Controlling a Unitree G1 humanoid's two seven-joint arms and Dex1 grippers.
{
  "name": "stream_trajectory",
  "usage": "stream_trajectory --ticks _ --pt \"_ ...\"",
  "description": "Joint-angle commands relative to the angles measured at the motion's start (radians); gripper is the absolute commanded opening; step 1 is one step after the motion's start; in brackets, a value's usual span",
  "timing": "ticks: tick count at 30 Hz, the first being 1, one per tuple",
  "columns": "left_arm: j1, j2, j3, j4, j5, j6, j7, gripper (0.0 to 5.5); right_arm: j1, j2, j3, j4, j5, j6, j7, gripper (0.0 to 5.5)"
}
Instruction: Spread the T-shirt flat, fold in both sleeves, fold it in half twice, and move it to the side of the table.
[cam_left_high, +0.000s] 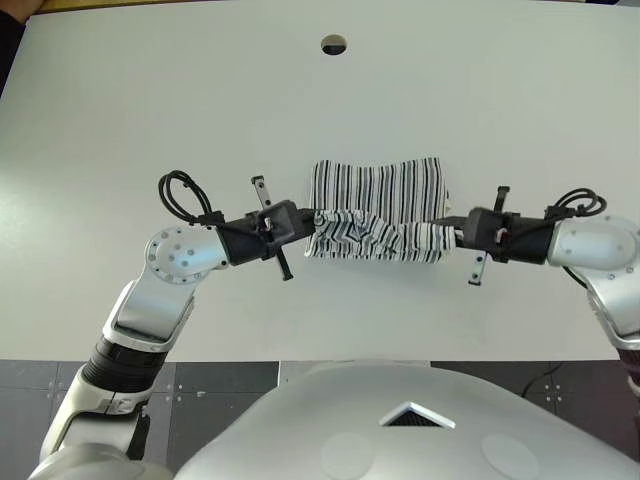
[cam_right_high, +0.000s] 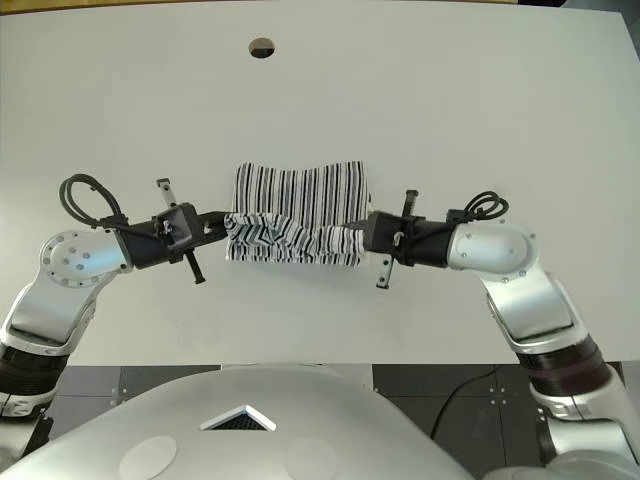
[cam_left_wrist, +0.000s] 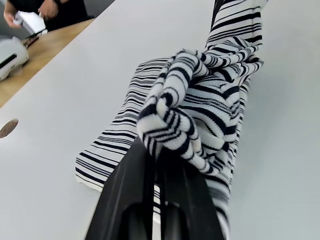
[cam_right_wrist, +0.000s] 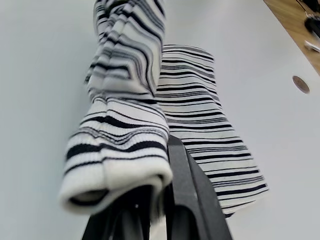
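The black-and-white striped T-shirt (cam_left_high: 378, 190) lies partly folded in the middle of the white table (cam_left_high: 150, 110). Its near edge (cam_left_high: 375, 238) is bunched and lifted between both arms. My left gripper (cam_left_high: 312, 222) is shut on the shirt's left near corner (cam_left_wrist: 170, 120). My right gripper (cam_left_high: 452, 232) is shut on the right near corner (cam_right_wrist: 117, 165). The far half of the shirt (cam_right_high: 300, 185) rests flat on the table.
A round cable hole (cam_left_high: 334, 44) sits in the table at the far centre. A wooden surface (cam_left_wrist: 30, 55) borders the table's far side. Open table top spreads to the left, right and behind the shirt.
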Motion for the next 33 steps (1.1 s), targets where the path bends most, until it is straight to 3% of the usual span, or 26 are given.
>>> stream_trajectory --ticks 1,12,18,27,33 --pt "-0.082 -0.058 0.005 0.032 0.008 0.129 0.056 0.10 -0.118 0.067 0.003 0.048 0.058 0.196 -0.012 0.16" --pt "-0.227 -0.204 -0.050 0.262 0.110 0.177 0.152 0.10 -0.311 0.249 -0.010 0.346 0.102 0.401 -0.068 0.16" --pt "-0.239 -0.260 -0.036 0.338 0.126 0.147 0.190 0.92 -0.365 0.334 -0.053 0.491 0.080 0.342 -0.151 1.42" --pt "-0.267 -0.337 0.095 0.401 0.076 0.206 0.280 0.92 -0.501 0.430 -0.243 0.781 0.030 0.168 -0.406 1.42" --pt "-0.273 -0.359 0.166 0.440 0.075 0.183 0.340 0.92 -0.444 0.423 -0.218 0.691 -0.033 0.010 -0.406 1.42"
